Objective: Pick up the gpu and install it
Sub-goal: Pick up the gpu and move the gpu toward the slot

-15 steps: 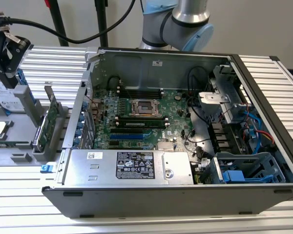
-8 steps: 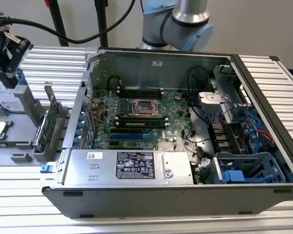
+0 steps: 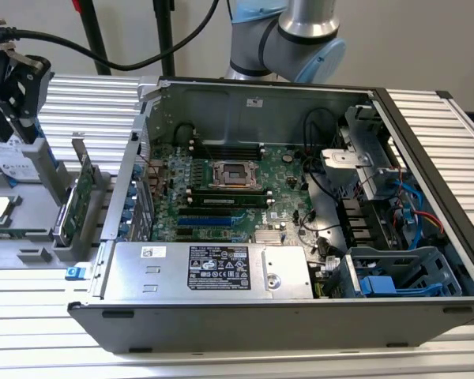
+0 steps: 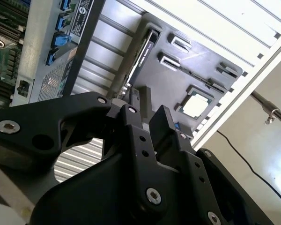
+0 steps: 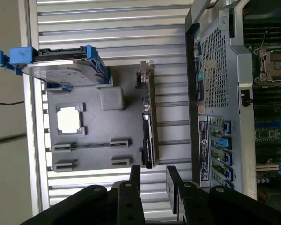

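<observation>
The gpu (image 3: 73, 201) stands on edge in a grey holder (image 3: 31, 229) at the exterior view's left, beside the open computer case; its green board faces the case. Both wrist views show the gpu (image 5: 148, 129) (image 4: 139, 58) edge-on as a thin dark card with a silver bracket at one end. My gripper (image 3: 12, 110) hangs above the holder, farther to the exterior view's left than the card and apart from it. In both wrist views the gripper (image 5: 152, 180) (image 4: 147, 117) is open, with nothing between the black fingers.
A silver hard drive with blue rails (image 5: 61, 70) and a square processor chip (image 5: 69, 119) sit in the same holder. The case holds the green motherboard (image 3: 221, 185) with blue and black slots (image 3: 213, 223), a power supply (image 3: 209, 270) and drive cages (image 3: 395, 276).
</observation>
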